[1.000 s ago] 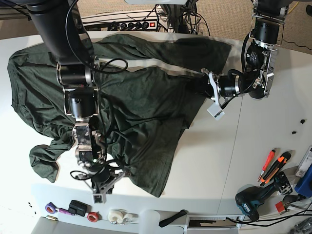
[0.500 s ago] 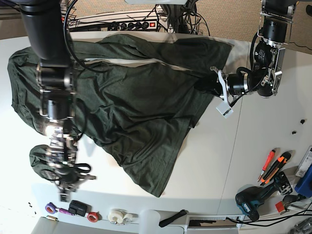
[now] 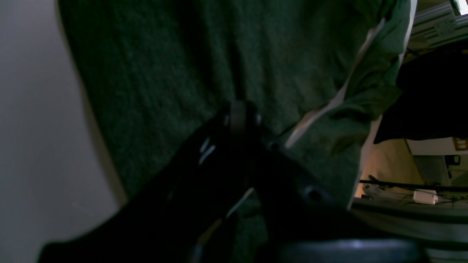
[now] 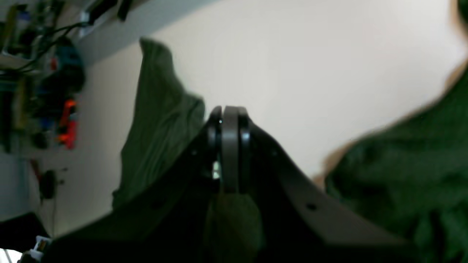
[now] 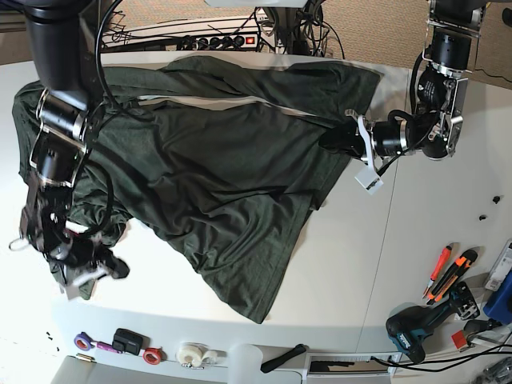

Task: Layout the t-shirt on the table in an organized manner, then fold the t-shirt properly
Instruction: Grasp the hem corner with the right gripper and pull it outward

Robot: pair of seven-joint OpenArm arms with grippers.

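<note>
A drill [image 5: 418,328], cutters [image 5: 450,272] and tape rolls [image 5: 152,354].

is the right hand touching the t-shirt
Not touching. In the right wrist view the right hand is shut with nothing between its fingers.

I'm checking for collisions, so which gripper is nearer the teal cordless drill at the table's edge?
Left. The left gripper grips the dark green t-shirt up the table from the teal cordless drill. The right gripper is empty at the opposite end of the white table.
</note>
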